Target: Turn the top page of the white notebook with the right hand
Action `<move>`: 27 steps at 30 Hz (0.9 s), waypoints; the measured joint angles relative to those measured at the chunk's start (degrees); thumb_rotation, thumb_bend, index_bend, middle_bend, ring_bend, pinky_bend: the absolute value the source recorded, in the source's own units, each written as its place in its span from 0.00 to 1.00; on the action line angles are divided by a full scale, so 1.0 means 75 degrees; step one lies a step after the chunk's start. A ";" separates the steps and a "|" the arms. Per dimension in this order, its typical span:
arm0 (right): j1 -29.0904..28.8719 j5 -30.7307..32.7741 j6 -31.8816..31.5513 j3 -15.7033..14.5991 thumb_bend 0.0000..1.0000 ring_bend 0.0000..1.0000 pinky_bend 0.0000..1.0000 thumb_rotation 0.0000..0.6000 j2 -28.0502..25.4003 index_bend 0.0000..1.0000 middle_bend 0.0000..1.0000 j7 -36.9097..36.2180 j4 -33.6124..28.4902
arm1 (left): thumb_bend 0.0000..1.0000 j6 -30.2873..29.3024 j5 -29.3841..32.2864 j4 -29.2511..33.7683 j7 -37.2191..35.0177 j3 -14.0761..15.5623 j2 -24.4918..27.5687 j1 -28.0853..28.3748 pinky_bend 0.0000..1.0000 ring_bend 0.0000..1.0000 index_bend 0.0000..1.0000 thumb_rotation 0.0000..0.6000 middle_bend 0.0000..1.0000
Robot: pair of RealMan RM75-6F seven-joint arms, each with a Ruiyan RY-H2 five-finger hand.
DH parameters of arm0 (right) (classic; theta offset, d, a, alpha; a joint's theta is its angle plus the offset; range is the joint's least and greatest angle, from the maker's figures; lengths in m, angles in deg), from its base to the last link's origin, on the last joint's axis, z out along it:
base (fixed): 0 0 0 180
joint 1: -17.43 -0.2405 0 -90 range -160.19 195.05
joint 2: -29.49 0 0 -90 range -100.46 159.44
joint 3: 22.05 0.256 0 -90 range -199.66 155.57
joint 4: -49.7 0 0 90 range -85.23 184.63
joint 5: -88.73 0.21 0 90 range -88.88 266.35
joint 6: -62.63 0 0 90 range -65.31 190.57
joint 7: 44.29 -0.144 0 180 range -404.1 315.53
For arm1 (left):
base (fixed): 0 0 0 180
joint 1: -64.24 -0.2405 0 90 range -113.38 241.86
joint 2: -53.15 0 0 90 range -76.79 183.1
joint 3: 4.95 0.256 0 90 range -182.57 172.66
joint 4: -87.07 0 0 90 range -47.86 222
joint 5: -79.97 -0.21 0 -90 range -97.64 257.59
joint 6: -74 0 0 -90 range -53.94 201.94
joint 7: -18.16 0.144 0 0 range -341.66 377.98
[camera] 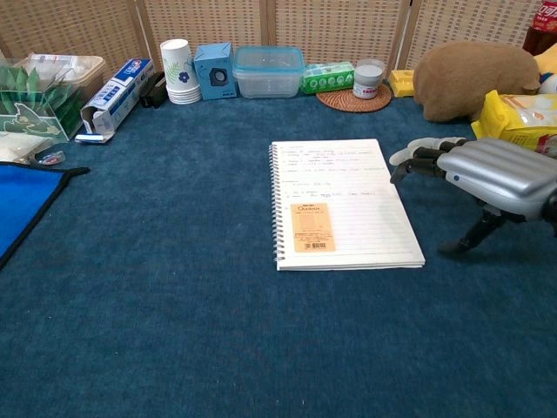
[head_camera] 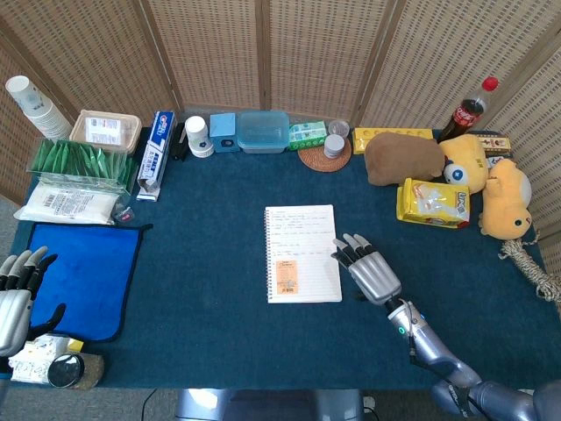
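From the head view, a blue-carpeted table point(head_camera: 210, 228) stands before wicker screens, with the white notebook point(head_camera: 302, 253) lying flat near its centre, its top page unturned; the right hand point(head_camera: 368, 268) hovers just off the notebook's edge at 3 o'clock, fingers spread and holding nothing, while the left hand point(head_camera: 17, 296) sits far off at 8 o'clock beside a blue cloth point(head_camera: 83, 272), fingers apart and empty. From the chest view, the white notebook point(camera: 344, 205) lies mid-frame with the right hand point(camera: 487, 178) at its 3 o'clock, palm down above the carpet, fingertips point(camera: 402, 158) near the page edge; whether they touch it is unclear
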 measured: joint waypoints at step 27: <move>-0.0191 0.0174 0.0018 -0.0147 0.05 0.05 0.12 1.00 0.0255 0.20 0.15 0.0250 0.0048 | 0.30 -0.0010 0.0025 -0.0241 -0.0239 0.0040 -0.0069 -0.0041 0.00 0.02 0.20 1.00 0.08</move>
